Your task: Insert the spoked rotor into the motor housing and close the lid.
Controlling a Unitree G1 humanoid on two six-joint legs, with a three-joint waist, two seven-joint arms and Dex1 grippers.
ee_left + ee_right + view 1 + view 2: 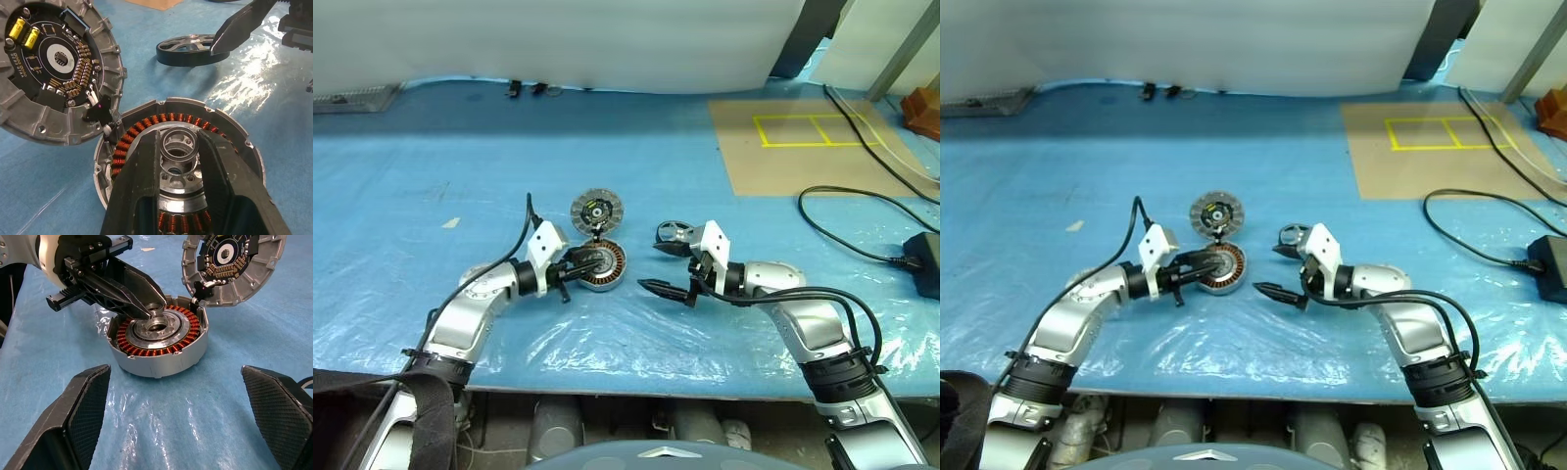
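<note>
lid [54, 68] cut off at frame edge, left claw [178, 147] covering housing windings [146, 122]

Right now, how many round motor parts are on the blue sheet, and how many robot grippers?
Housing: 1
Lid: 1
Rotor: 1
Grippers, left gripper and right gripper: 2
Total: 5

No brand, number or sign could be read. The circuit board inside the lid [58, 68] carried small white print near its yellow parts, too fine to make out. Nothing else bore readable lettering.
</note>
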